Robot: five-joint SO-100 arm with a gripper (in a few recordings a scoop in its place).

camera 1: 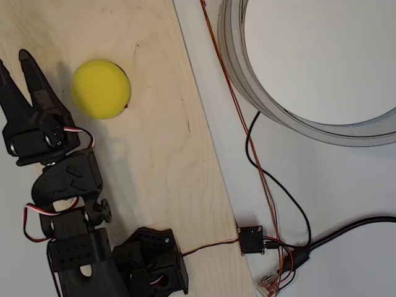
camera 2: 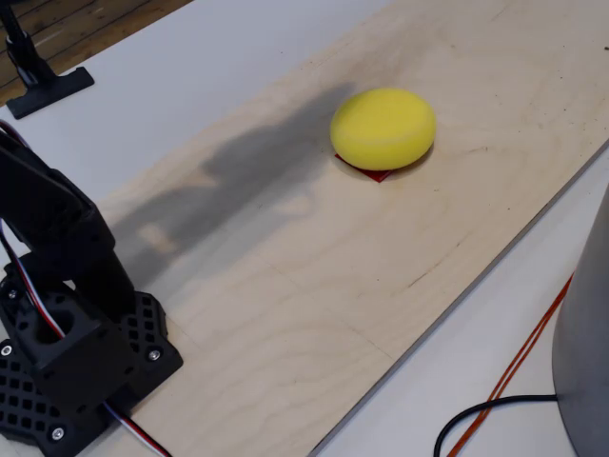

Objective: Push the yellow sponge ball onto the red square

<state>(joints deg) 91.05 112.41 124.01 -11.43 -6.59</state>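
The yellow sponge ball (camera 1: pixel 100 88) rests on the plywood board (camera 1: pixel 154 161); in the fixed view the ball (camera 2: pixel 383 128) sits on top of the red square (camera 2: pixel 373 173), of which just a thin corner pokes out at its near edge. A tiny red sliver of the square (camera 1: pixel 126 106) also shows at the ball's lower right in the overhead view. My black gripper (camera 1: pixel 12 62) is left of the ball, apart from it, open, with nothing between its fingers.
A large grey-white ring (camera 1: pixel 260 93) lies at the upper right, off the board. Red and black cables (camera 1: pixel 257 167) run down to a small black circuit box (camera 1: pixel 250 239). The arm's base (camera 2: pixel 71 371) stands at the board's near left corner.
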